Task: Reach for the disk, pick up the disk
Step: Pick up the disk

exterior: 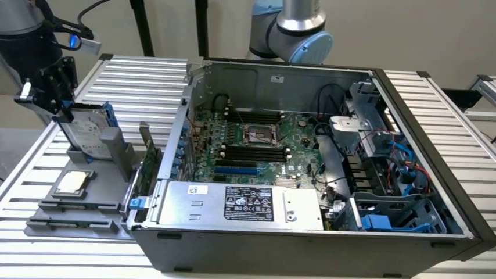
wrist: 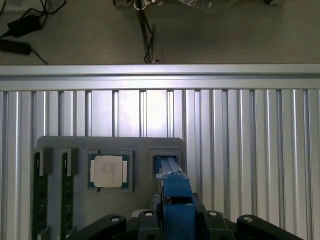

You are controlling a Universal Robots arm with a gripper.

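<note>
One pincer [exterior: 60, 107], whose grip cannot be told, straddles the top edge of the disk [exterior: 87, 132], which stands on edge in the grey holder [exterior: 78, 212] on the tabletop [exterior: 143, 75], extending toward five o'clock in the exterior view.

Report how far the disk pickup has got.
Done: the reach looks complete; the gripper sits at the top edge of the disk. In hand: the grasp; whether the disk is gripped yet cannot be told. Left: the lift, since the disk stands upright in its slot in the grey holder.
</note>
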